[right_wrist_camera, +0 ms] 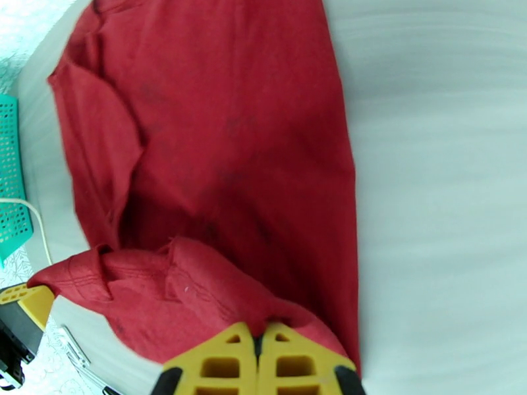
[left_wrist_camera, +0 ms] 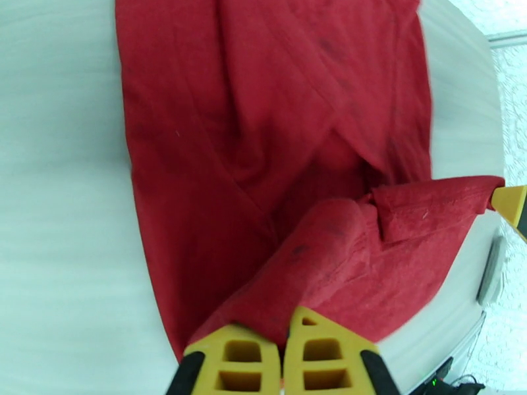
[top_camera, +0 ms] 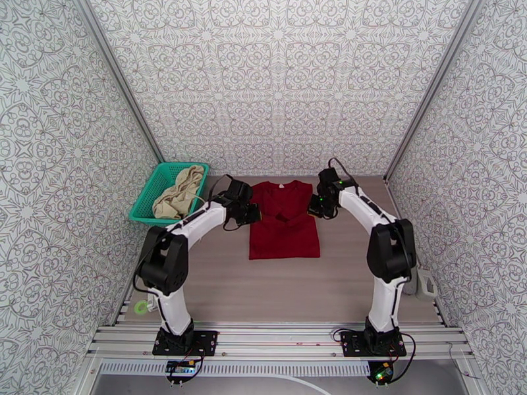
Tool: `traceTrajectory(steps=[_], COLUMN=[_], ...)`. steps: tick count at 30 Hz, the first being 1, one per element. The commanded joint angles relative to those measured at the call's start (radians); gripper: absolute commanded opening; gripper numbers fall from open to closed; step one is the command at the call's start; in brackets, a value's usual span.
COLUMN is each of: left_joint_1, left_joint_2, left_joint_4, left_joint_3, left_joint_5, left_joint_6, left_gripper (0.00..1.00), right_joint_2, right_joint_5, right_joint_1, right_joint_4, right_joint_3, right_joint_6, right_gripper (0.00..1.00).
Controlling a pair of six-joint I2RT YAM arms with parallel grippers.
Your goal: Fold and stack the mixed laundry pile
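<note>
Left gripper (left_wrist_camera: pixel 284 334), lower frame: closed, a fold of the dark red shirt (top_camera: pixel 284 225) is pinched. Right gripper (right_wrist_camera: pixel 258 337): closed likewise on the shirt. The shirt is spread mid-frame on the table (top_camera: pixel 296 291). The cream-beige garment (top_camera: pixel 176 192) is contained in the teal basket (top_camera: pixel 149 193), centre left.

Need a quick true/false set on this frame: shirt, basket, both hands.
1. The left hand and right hand are both shut on the shirt. True.
2. The beige garment lies spread out beside the shirt. False: it sits bunched in the basket.
3. The collar is at the shirt's far end. True.
4. The basket stands right of the shirt. False: it stands to the left of it.
</note>
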Motion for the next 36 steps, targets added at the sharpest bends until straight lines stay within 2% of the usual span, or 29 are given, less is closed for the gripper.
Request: traceTrajectory(steps=[1,6,8,10,11,12,15,18,21,24,25,28,32,36], left_joint_1=[0.031,0.068,0.082,0.092,0.096,0.1,0.118,0.148,0.172,0.162,0.149,0.087,0.002,-0.031], left_joint_2=[0.045,0.1,0.117,0.13,0.136,0.139,0.128,0.069,-0.021,-0.124,-0.155,-0.216,-0.187,-0.092], left_joint_4=[0.057,0.13,0.179,0.222,0.238,0.257,0.295,0.302,0.274,0.212,0.192,0.176,0.174,0.235], left_joint_3=[0.019,-0.021,-0.042,-0.056,-0.058,-0.059,-0.057,-0.076,-0.117,-0.187,-0.209,-0.279,-0.301,-0.267], left_joint_5=[0.018,0.035,0.056,0.072,0.072,0.078,0.09,0.063,0.024,-0.002,-0.004,0.01,0.032,0.057], left_joint_6=[0.018,-0.013,-0.034,-0.055,-0.059,-0.062,-0.066,-0.061,-0.038,-0.004,0.004,0.018,0.026,0.014], left_gripper=[0.0,0.0,0.04,0.19,0.32,0.38,0.51,0.59,0.61,0.61,0.59,0.42,0.3,0.29], right_joint_2=[0.047,0.122,0.148,0.166,0.174,0.178,0.179,0.144,0.061,-0.059,-0.101,-0.173,-0.182,-0.158], right_joint_5=[-0.071,-0.137,-0.161,-0.181,-0.194,-0.21,-0.26,-0.276,-0.249,-0.213,-0.204,-0.194,-0.18,-0.183], right_joint_1=[-0.022,-0.052,-0.066,-0.078,-0.084,-0.09,-0.117,-0.141,-0.147,-0.143,-0.138,-0.109,-0.06,-0.033], right_joint_4=[0.077,0.151,0.19,0.232,0.255,0.276,0.334,0.356,0.362,0.396,0.416,0.445,0.458,0.465], right_joint_3=[0.038,0.026,0.024,0.025,0.025,0.025,0.027,0.017,-0.048,-0.191,-0.249,-0.365,-0.427,-0.445], right_joint_6=[-0.031,-0.038,-0.031,-0.029,-0.026,-0.023,0.009,0.017,-0.01,-0.035,-0.038,-0.034,-0.028,-0.015], right_gripper=[0.0,0.0,0.01,0.17,0.23,0.27,0.35,0.37,0.39,0.41,0.41,0.37,0.34,0.32])
